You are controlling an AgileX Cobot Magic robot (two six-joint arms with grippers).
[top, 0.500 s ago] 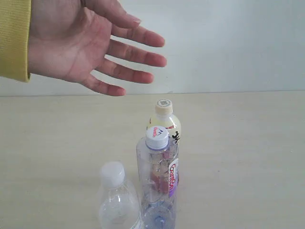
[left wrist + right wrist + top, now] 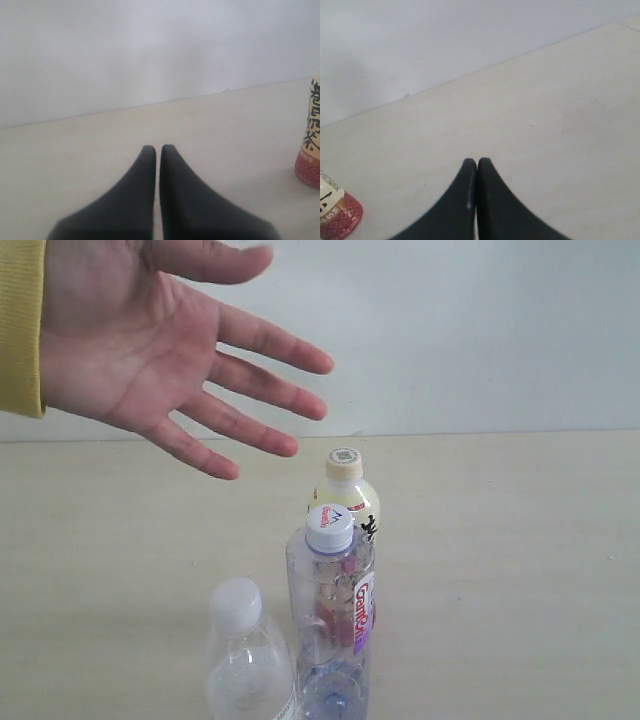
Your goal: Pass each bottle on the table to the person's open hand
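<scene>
Three bottles stand upright on the pale table. The clear one with a white cap is nearest. Beside it stands the taller clear bottle with a pale-blue cap and pink label. Behind that is the cream-capped tea bottle, whose edge also shows as the tea bottle in the left wrist view and its base in the right wrist view. An open hand in a yellow sleeve hovers at upper left. My left gripper and right gripper are both shut, empty, high over bare table.
A pale wall rises behind the table's far edge. Neither arm shows in the exterior view.
The person's hand has shifted slightly left and tilted, fingers now pointing lower right. The bottles have not moved.
</scene>
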